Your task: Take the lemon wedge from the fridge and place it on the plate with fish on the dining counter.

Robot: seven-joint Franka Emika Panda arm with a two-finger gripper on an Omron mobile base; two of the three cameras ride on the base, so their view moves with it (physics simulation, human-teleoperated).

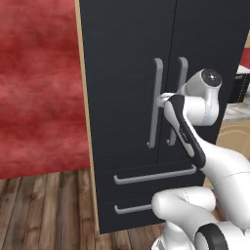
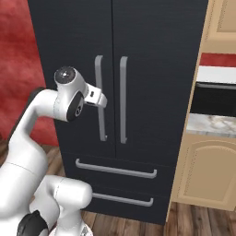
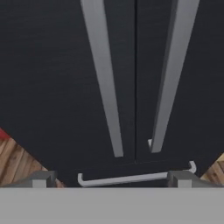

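I count one fridge (image 1: 127, 122) in front of me, with two doors, both closed. Two long vertical bar handles (image 2: 99, 99) stand side by side at the seam. Below them I see two drawers, each with one horizontal handle (image 2: 115, 169). Two tan cabinet doors stand at its right.

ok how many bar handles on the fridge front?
4. Two vertical ones flank the door seam: left door handle, partly behind the gripper, and right door handle. Two horizontal: upper drawer handle, lower drawer handle.
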